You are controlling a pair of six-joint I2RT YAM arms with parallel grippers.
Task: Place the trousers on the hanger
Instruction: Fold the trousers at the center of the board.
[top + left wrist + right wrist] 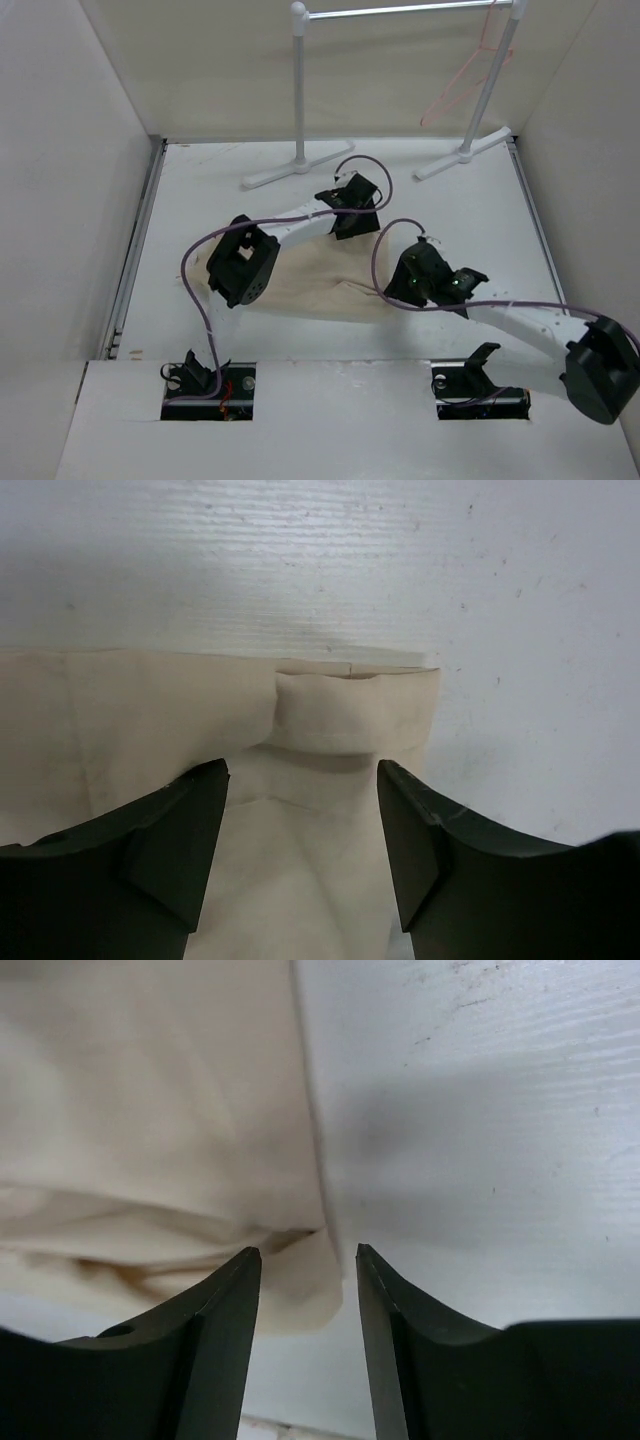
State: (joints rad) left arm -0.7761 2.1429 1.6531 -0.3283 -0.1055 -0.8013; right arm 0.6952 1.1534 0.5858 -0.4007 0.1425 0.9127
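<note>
Trousers (pixel 320 285): spread flat on the tabletop (pixel 200 190), on the near side of the white rack (pixel 300 90), well apart from the pink hanger (pixel 455 85) hung at the rack's right end. Left tool (pixel 300 780): open, jaws either side of a folded cloth corner on the edge nearer the rack. Right tool (pixel 308 1260): open, low over the cloth edge farther from the rack, gripping nothing.

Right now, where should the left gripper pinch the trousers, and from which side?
Probably the thick folded edge at the raised tab, from above. The trousers lie flat on the table, so only that doubled edge offers bulk to pinch, and the open left gripper is lined up over it.
</note>
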